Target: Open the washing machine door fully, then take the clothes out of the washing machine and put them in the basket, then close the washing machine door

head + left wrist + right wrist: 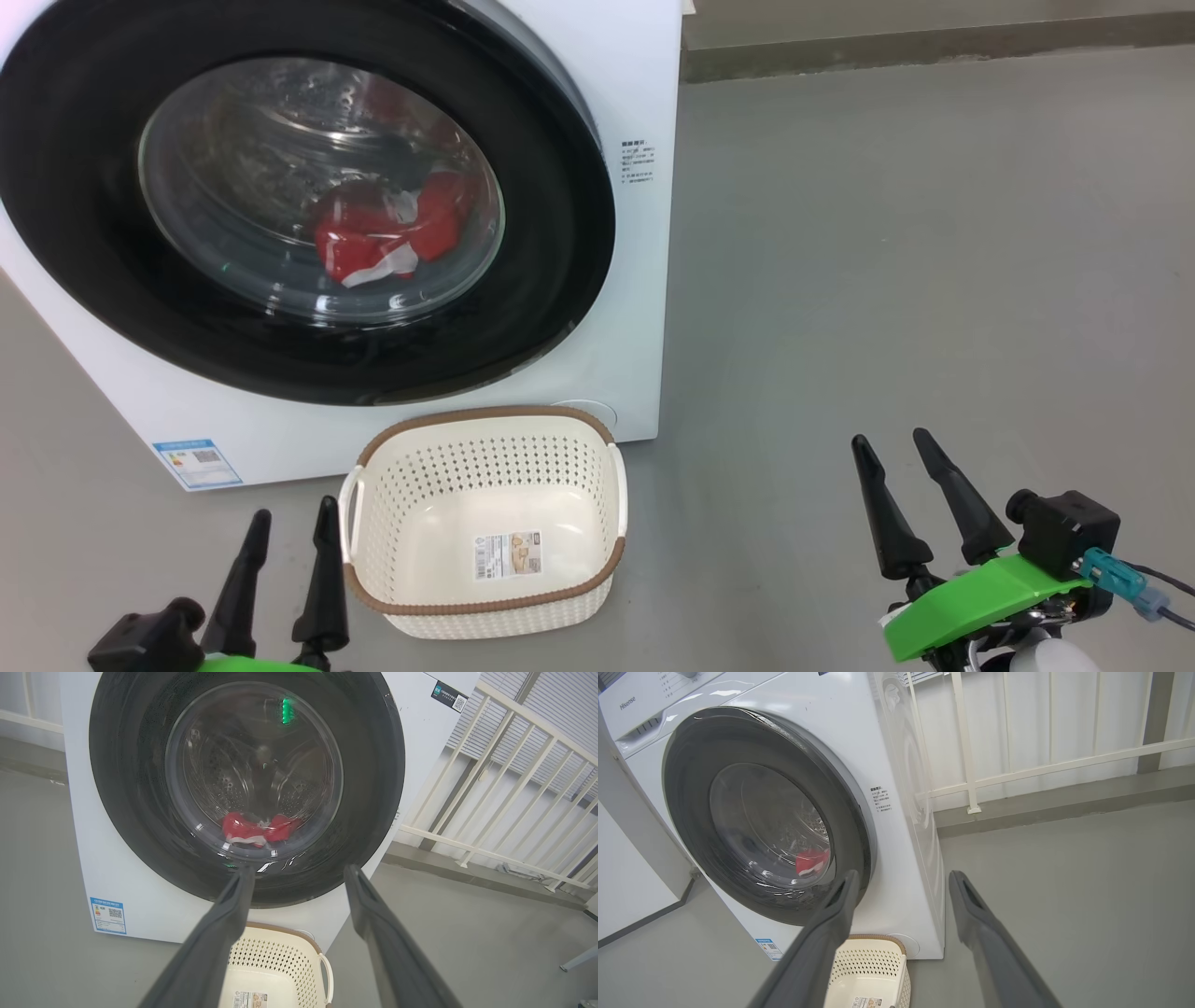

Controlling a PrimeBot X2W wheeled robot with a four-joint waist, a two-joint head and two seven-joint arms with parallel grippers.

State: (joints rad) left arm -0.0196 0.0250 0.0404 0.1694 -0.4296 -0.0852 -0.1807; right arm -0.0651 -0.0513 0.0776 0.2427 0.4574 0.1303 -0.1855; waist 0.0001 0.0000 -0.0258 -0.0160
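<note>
Clothes [387,233], red with white trim, are lying in a heap low in the drum, showing through the glass toward the upper left of the head view. The washing machine door [560,280] is sitting shut against the washing machine [649,327], its wide black rim covering most of the white front. The basket [485,457] is standing on the grey floor [887,233] at the bottom centre of that view, just in front of the machine's lower right corner, with a sticker [508,554] lying on its bottom.

The left gripper [294,507] is hovering at the lower left of the head view, just beside the basket's left handle, its 2 dark fingers spread wide apart. The right gripper [890,435] is hovering at the lower right, well apart from the basket, its 2 fingers spread wide too. In the left wrist view the fingers are pointing toward the lower part of the door, and the clothes are showing above the gap between them. In the right wrist view a pale railing [1017,770] is running across the upper right, beside the machine.
</note>
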